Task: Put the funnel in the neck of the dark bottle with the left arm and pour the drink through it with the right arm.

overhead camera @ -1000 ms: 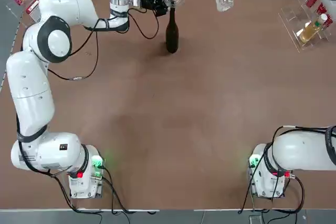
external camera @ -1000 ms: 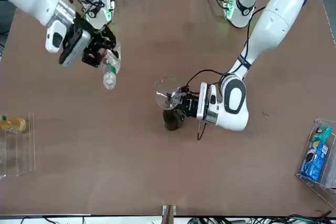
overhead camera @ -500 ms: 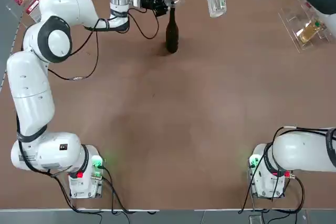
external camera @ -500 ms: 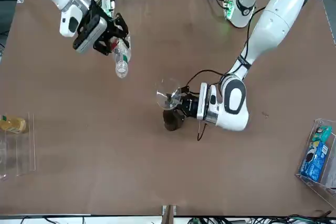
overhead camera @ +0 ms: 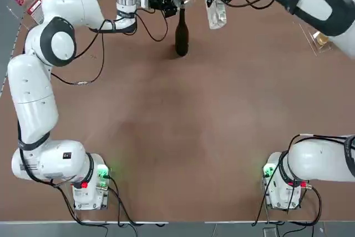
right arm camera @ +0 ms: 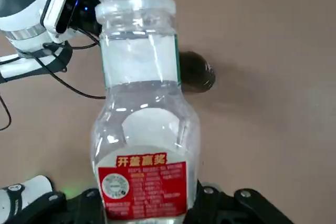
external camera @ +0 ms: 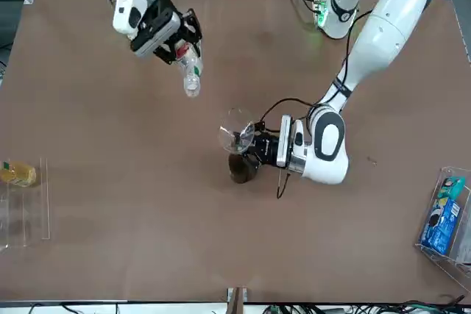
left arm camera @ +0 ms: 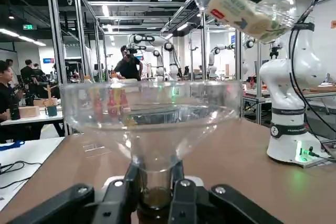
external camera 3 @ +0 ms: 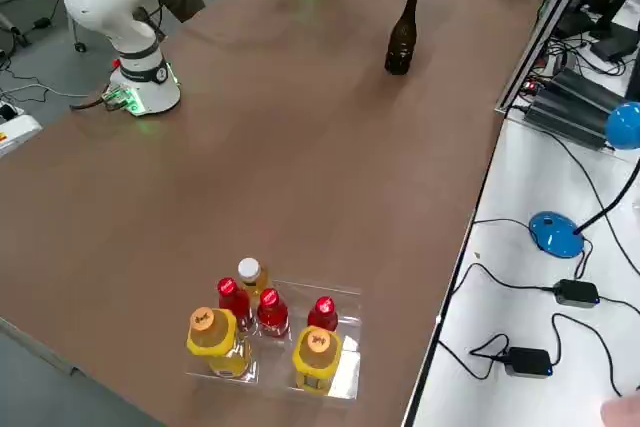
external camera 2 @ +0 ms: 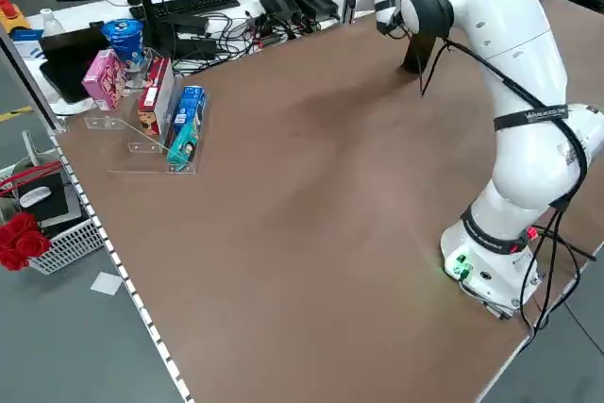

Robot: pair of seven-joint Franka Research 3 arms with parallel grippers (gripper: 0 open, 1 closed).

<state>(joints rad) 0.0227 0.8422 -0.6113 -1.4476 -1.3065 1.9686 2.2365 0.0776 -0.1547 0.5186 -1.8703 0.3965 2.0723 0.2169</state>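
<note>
Front view is showing the left end effector [external camera: 254, 147] gripping the funnel [external camera: 235, 131] in the dark bottle [external camera: 241, 166], while the right end effector [external camera: 176, 43], clamping the drink [external camera: 190, 75], is needing to tip over the rim.

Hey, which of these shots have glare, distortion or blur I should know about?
Left wrist view: the funnel bends the room seen through it, and ceiling strip lights glare. Right wrist view: the drink fills the picture, highlights on its plastic; the dark bottle behind it looks soft. Top view: glossy highlights on the left arm.

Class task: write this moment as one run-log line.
left end effector: shut on funnel, seated in dark bottle | right end effector: shut on drink, uncapped, tilted, beside funnel | pour: not started
</note>
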